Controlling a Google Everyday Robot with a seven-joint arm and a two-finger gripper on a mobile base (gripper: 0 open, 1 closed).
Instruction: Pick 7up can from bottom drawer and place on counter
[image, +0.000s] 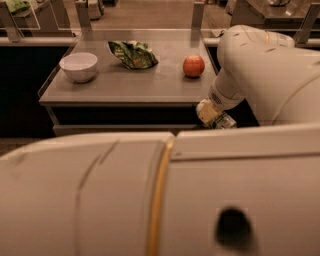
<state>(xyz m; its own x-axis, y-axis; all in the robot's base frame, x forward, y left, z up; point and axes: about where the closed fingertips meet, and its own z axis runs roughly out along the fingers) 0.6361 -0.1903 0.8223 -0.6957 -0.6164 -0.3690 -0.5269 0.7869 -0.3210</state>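
The arm fills the near view, hiding the drawer. The counter has bare room near its middle: set down there, clear of the apple. The gripper sits below its near right edge; its state I cannot tell, nor whether the silvery item partly in view there is the can.

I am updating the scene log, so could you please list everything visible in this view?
Counter: one, grey, centre of view.
Bowl: one, white, on the counter's left side.
Snack bag: one, green foil, back centre of the counter.
Apple: one, red-orange, on the counter's right side.
Small silvery item: one, at the gripper; possibly the 7up can, too hidden to confirm.
Robot arm: one, cream, right side and across the foreground.
Gripper: one, cream, just below the counter's front right corner.
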